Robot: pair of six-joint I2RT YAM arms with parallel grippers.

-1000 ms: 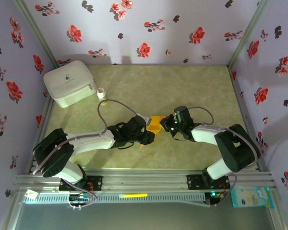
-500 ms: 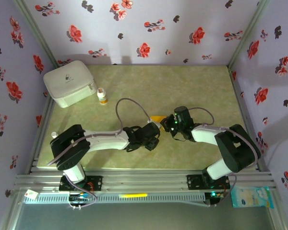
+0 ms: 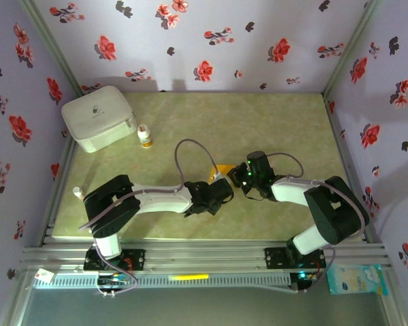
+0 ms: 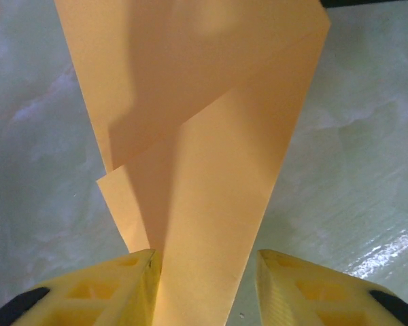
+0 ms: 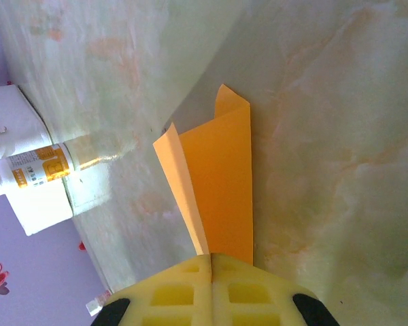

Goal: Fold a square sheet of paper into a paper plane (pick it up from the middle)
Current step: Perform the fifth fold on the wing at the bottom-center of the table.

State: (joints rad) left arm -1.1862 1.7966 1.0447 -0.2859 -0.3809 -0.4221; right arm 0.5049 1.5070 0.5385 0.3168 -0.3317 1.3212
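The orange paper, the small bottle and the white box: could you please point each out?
orange paper (image 4: 211,176): left wrist view, middle of the folded sheet.
small bottle (image 5: 37,166): right wrist view, on its label.
white box (image 3: 98,117): top external view, centre of its lid.

On a pale green marbled table (image 3: 272,129), 2 loose items toward the far left: a white rounded case (image 3: 98,117) in the corner, and a small white bottle (image 3: 145,136) with an orange label, upright just beside the case's right end. Seen from the right wrist, the same bottle in front of the case, orange label showing. Purple wallpaper (image 3: 211,41) with red and dark flowers on 3 sides. Along the near edge, a metal rail (image 3: 204,257); a pale packet (image 3: 357,278) near its right end.
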